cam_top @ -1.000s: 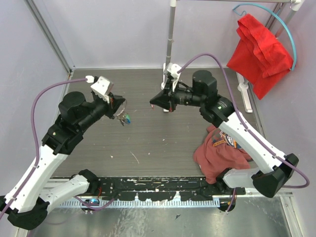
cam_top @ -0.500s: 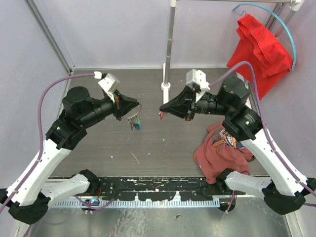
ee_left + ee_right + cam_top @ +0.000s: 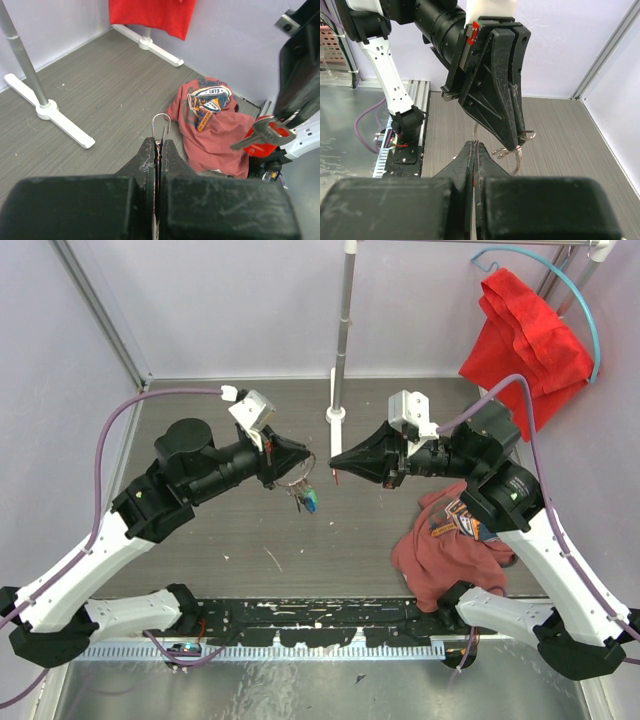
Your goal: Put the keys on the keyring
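Top external: over grey table (image 3: 250, 540), left hand (image 3: 306, 462) clamps keyring (image 3: 297, 477), right hand (image 3: 335, 462) clamps red key (image 3: 337, 478).

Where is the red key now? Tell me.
In the top view the red key is pinched in the shut right claw, in mid-air near the centre, just right of the keyring held by the left claw.

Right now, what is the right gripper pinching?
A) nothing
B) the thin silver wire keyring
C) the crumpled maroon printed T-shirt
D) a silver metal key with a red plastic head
D: the right gripper is shut on the silver key with the red plastic head; the left gripper pinches the thin wire keyring.
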